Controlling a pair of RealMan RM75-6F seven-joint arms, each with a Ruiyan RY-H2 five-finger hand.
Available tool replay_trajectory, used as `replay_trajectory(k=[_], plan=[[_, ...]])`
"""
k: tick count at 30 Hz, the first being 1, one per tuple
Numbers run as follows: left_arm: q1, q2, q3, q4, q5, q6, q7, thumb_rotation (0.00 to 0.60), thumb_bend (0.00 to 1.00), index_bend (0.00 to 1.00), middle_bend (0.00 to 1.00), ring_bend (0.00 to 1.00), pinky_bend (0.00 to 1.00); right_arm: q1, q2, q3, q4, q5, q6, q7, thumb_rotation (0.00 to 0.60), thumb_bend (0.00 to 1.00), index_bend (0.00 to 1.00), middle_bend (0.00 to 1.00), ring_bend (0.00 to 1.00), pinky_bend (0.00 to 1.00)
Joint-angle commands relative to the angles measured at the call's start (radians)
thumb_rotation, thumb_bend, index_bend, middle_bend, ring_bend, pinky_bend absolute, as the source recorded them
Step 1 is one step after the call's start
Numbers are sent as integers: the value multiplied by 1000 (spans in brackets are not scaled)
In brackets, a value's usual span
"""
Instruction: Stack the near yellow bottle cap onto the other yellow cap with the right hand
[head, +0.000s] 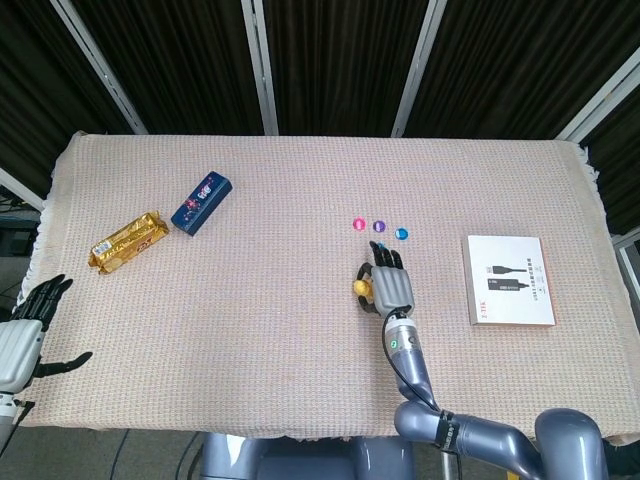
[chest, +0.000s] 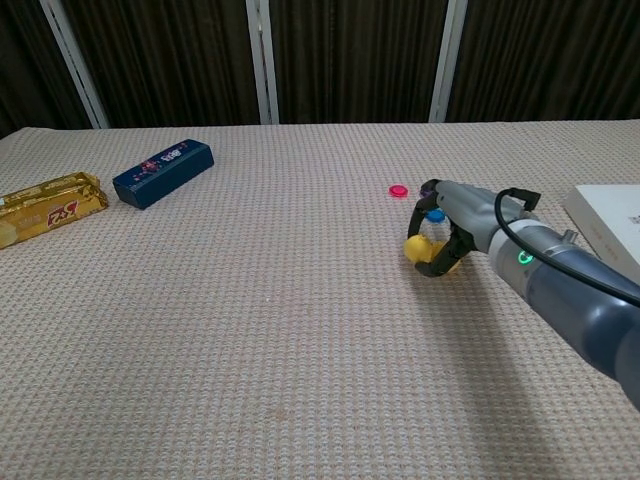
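Note:
My right hand (head: 388, 286) (chest: 452, 226) is low over the cloth, right of the table's middle. Its thumb and a finger pinch a yellow bottle cap (chest: 416, 248) (head: 358, 289) at the hand's left side. A sliver of yellow, the other yellow cap (chest: 446, 264), shows under the curled fingers in the chest view. Whether the two caps touch is hidden by the fingers. My left hand (head: 25, 335) hangs off the table's near left corner with its fingers spread and nothing in it.
Pink (head: 359, 224) (chest: 398, 190), purple (head: 379, 226) and blue (head: 402, 234) caps lie just beyond the right hand. A white box (head: 509, 279) sits to the right. At far left lie a blue packet (head: 202, 202) and a gold snack bar (head: 128, 240).

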Motion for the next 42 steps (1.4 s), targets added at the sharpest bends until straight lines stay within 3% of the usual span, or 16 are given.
replay_trajectory(k=[1, 16, 42], plan=[[-1, 0, 0, -1, 0, -2, 1, 600, 37, 0, 0, 0, 181, -5, 8, -2, 8, -3, -4, 11, 600, 281, 499, 0, 0, 0], [-1, 4, -1, -11, -1, -3, 13, 600, 38, 0, 0, 0, 188, -31, 26, -30, 4, -9, -2, 34, 600, 281, 499, 0, 0, 0], [-3, 4, -2, -13, -4, -8, 11, 600, 38, 0, 0, 0, 201, -13, 28, -11, 57, -5, -32, 56, 600, 281, 496, 0, 0, 0]])
